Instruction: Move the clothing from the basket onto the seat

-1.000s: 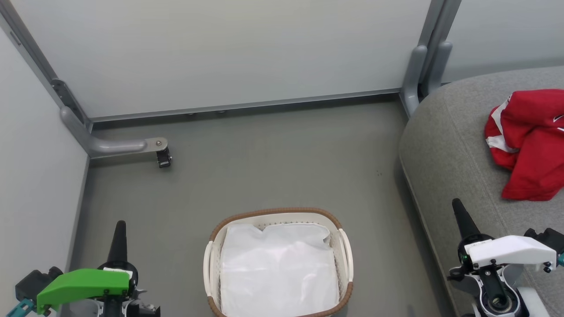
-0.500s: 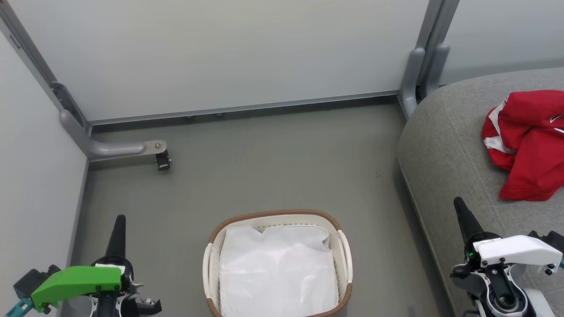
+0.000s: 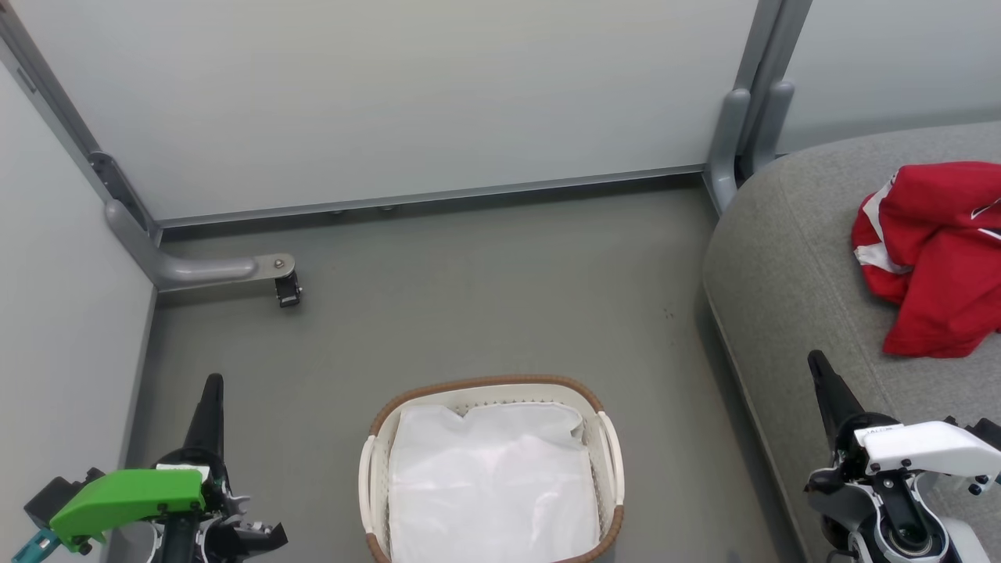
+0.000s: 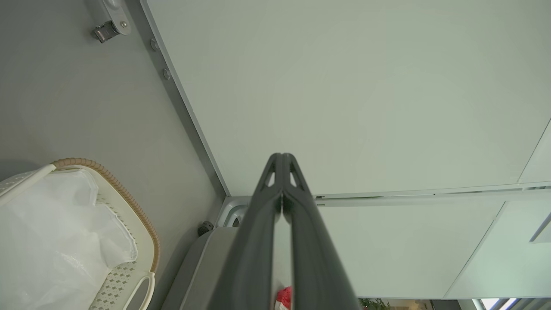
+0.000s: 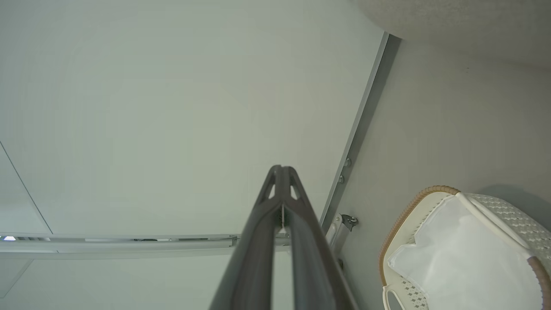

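Grey seat (image 3: 782, 274), clothing (image 3: 938, 258) beyond right jaws

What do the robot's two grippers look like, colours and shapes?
The left gripper wears a bright green cover with a teal tab; the right gripper wears a white cover. Both have long, dark, tapering fingers with small cut-outs near the tips.

clothing (image 3: 934, 254) on seat (image 3: 790, 266), right of basket (image 3: 489, 386)

Holds left gripper (image 3: 213, 385) low at lower left, fingers (image 4: 258, 228) pressed together, pointing straight up, gripping nothing; holds right gripper (image 3: 818, 362) low at lower right, likewise closed and empty, tip leaning slightly left.
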